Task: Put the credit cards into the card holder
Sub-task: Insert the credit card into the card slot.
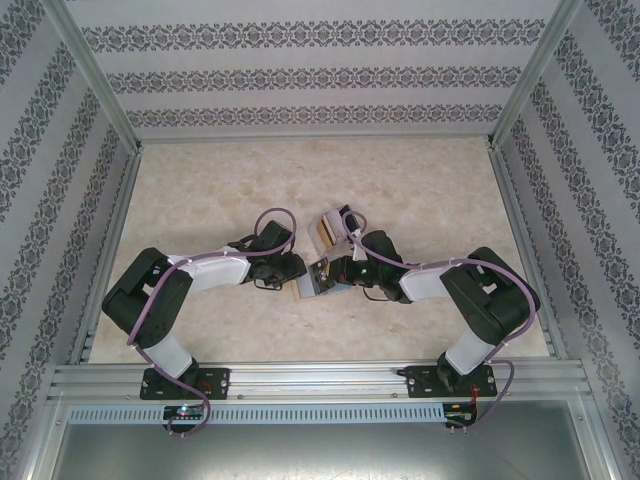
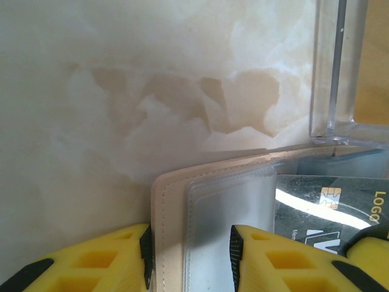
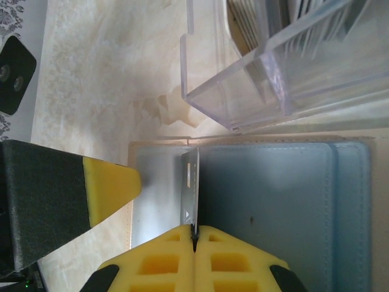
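Closed fingertips of the right gripper (image 3: pixel 194 234) are clamped on one credit card (image 3: pixel 190 182), which is held on edge over the unfolded card holder (image 3: pixel 273 207). That holder is laid flat near the middle of the table (image 1: pixel 420 180), slightly toward its near edge. Jaws of the left gripper (image 2: pixel 189 243) are partly parted astride the holder's tan border. A clear box (image 3: pixel 243 91) containing further cards (image 3: pixel 249 24) is set just beyond.
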{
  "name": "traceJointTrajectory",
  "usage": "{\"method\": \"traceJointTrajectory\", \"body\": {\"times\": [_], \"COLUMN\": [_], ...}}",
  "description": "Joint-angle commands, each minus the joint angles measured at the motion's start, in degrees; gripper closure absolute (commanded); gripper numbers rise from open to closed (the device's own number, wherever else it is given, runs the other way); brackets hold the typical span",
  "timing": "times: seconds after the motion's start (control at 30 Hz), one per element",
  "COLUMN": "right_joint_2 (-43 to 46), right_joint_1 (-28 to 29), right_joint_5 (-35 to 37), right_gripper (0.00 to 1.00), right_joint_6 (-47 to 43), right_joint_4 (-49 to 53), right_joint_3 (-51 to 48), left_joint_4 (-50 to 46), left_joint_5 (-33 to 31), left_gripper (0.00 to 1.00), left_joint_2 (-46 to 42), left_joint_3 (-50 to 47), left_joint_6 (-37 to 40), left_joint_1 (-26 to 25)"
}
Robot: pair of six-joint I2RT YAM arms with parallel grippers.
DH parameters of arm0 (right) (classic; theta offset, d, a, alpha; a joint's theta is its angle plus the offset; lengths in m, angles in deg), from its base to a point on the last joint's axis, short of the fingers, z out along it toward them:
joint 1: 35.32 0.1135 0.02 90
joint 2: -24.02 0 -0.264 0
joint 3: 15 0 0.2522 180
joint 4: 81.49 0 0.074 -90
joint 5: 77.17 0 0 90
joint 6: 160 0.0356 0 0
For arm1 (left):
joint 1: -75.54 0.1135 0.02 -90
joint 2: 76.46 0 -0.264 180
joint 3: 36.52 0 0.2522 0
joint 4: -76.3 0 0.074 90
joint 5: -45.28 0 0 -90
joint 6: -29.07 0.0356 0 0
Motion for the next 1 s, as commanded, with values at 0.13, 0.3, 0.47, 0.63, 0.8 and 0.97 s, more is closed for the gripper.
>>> {"method": "traceJointTrajectory", "body": {"times": [0.13,0.3,0.47,0.63,0.8,0.97], "right_joint_2": [-2.55,-2.67,-5.17,-5.70,-5.67,-0.52], "right_joint_1": [2.39,4.22,5.65,8.10,9.95,9.65], "right_joint_5": [1.46,4.55,6.19,10.66,11.57,15.84], "right_gripper": [0.98,0.97,0.96,0.95,0.88,0.77], "right_joint_6": [1.38,1.46,1.34,3.27,3.80,2.93], "right_joint_4": [-0.49,-1.28,-3.00,-3.75,-2.14,4.79], "right_joint_3": [-0.16,0.38,1.64,1.36,2.47,1.36], "left_joint_4": [2.04,2.29,2.41,3.05,4.10,3.79], "left_joint_5": [1.92,1.91,2.09,2.25,1.93,1.16], "left_gripper": [0.61,0.61,0.61,0.61,0.61,0.61], "left_joint_2": [2.47,2.43,2.43,1.64,0.85,0.14], "left_joint_3": [-0.50,-0.54,-0.54,-1.44,-2.82,-3.17], "left_joint_6": [-0.97,-1.04,-1.05,-1.64,-2.57,-2.47], "left_joint_1": [-0.90,-0.98,-1.04,-1.07,-1.07,-1.08]}}
